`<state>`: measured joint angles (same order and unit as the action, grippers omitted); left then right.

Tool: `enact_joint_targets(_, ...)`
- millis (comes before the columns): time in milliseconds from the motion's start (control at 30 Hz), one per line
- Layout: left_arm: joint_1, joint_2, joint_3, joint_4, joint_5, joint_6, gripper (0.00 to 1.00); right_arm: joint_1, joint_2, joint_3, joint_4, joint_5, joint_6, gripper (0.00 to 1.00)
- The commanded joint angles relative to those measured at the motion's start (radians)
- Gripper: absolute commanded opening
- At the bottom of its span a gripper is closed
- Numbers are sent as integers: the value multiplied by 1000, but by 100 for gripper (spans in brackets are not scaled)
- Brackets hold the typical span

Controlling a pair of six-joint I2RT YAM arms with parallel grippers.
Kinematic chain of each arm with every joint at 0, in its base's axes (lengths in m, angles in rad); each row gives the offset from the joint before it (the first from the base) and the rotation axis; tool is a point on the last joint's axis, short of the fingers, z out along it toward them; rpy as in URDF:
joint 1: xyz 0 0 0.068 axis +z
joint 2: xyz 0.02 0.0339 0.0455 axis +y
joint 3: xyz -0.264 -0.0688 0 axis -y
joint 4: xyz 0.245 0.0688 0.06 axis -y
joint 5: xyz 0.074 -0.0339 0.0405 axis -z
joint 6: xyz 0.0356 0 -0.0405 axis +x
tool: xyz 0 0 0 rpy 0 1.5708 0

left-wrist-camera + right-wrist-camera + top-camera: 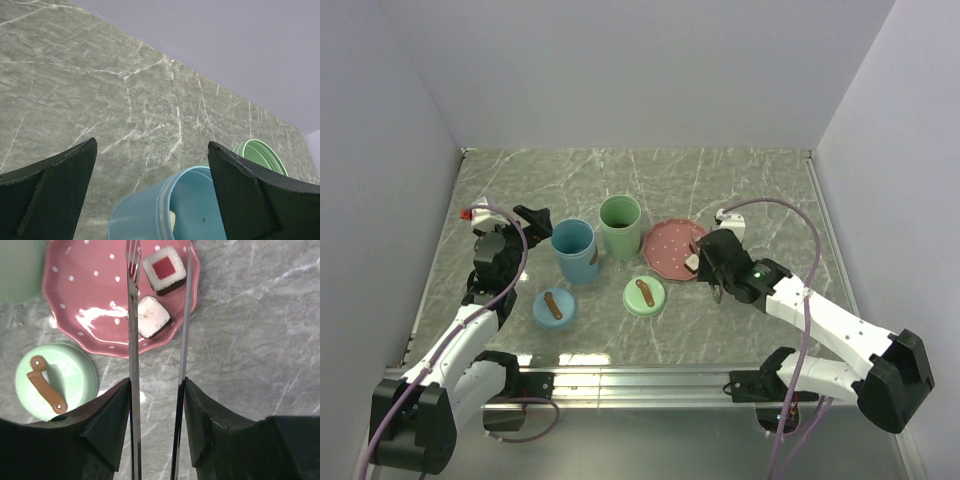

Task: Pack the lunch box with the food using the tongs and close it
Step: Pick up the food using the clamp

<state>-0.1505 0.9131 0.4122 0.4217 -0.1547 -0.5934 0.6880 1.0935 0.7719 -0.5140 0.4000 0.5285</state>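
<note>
Tongs [133,340] sat gripped in the right jaws, arms straddling the white-topped sushi piece [152,316] on the pink plate [85,300]. Left jaws hung wide by the blue tub [137,220]. I'd have squeezed slowly, centred on that piece, then lifted straight.

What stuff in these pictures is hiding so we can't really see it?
- Left wrist view: a pale bit inside the blue cup is cut off by the cup's rim.
- Left wrist view: the green cup mostly hides behind one finger of the left gripper.
- Right wrist view: the tongs tips run off the top edge.
- Top view: the food on the pink plate is tiny, partly behind the right gripper.
</note>
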Motion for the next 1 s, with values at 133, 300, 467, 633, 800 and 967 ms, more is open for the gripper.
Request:
enact_joint_targets(133,5,-8,-6,49,17,-16,99,-4,-18,1,37,8,8,53)
enact_joint_targets(300,5,-11,-7,48,15,-16,99,-5,32,9,31,10,8,53)
enact_joint_targets(467,5,-10,-7,49,14,-14,100,-7,45,7,31,0,8,53)
enact_joint_targets(633,5,-6,-7,51,15,-16,100,-5,14,-8,40,-16,5,53)
enact_joint_targets(800,5,-5,-7,51,15,-14,99,-5,-15,-11,51,-23,1,53)
enact_joint_targets(967,3,-11,-7,46,14,-14,99,-4,-9,-11,52,-29,-2,53)
